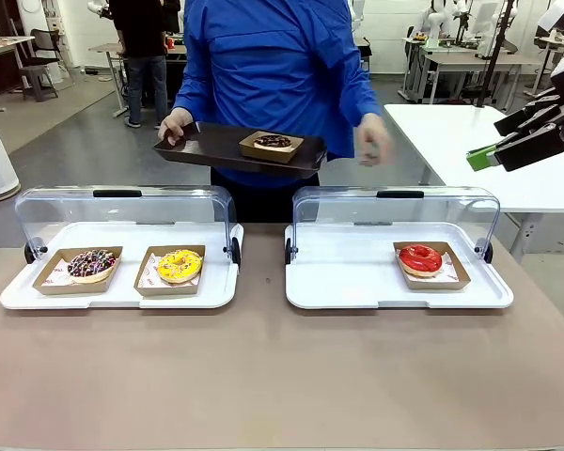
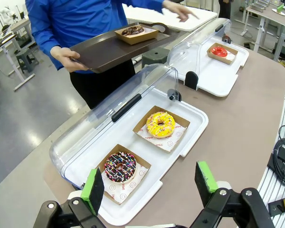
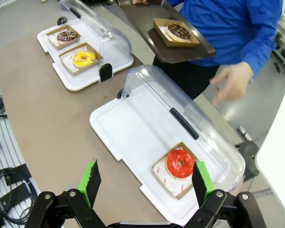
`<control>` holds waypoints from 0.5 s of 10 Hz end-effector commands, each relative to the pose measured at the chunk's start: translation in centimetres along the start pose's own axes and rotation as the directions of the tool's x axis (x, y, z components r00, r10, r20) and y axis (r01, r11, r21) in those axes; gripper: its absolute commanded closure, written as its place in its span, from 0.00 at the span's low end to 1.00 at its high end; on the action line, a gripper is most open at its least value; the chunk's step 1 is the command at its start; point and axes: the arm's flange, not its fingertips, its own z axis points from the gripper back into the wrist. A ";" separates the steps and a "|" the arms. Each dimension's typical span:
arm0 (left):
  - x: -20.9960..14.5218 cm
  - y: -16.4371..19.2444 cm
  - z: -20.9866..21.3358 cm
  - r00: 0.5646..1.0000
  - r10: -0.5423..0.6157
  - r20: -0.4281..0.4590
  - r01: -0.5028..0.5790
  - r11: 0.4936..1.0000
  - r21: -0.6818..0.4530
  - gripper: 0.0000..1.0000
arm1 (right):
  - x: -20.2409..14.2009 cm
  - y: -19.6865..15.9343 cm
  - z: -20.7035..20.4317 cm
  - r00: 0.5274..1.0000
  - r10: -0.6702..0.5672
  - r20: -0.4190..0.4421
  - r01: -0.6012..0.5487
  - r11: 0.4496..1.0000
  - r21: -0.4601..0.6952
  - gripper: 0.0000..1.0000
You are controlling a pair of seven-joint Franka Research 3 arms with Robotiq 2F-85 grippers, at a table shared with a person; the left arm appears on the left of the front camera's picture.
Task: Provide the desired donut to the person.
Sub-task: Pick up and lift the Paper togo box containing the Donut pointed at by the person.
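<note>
Guessing wrong is your main risk: the person (image 1: 273,66) holds out a blurred free hand (image 1: 373,139) well beyond the right fingers (image 3: 145,164), and you cannot tell which donut it picks. Right fingers and left fingers (image 2: 147,167) both stand spread and empty. The red donut (image 3: 180,163) sits just ahead of the right fingers; the yellow donut (image 2: 160,124) and sprinkled donut (image 2: 119,167) lie ahead of the left fingers. Overreaching could knock the raised lid (image 3: 147,88) or crush icing. Print on the paper liners (image 2: 175,141) is too faint to read.
</note>
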 end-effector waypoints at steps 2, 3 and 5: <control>0.0 0.0 0.0 1.000 0.005 0.006 -0.005 1.000 -0.007 0.00 | -0.1 0.0 -0.1 1.000 -0.011 -0.006 0.011 1.000 0.000 0.00; 0.0 0.0 0.0 1.000 0.005 0.006 -0.005 1.000 -0.007 0.00 | -0.1 0.0 -0.1 1.000 -0.011 -0.006 0.011 1.000 0.000 0.00; 0.0 0.0 0.0 1.000 0.005 0.006 -0.005 1.000 -0.007 0.00 | -0.1 0.0 -0.1 1.000 -0.011 -0.006 0.011 1.000 0.000 0.00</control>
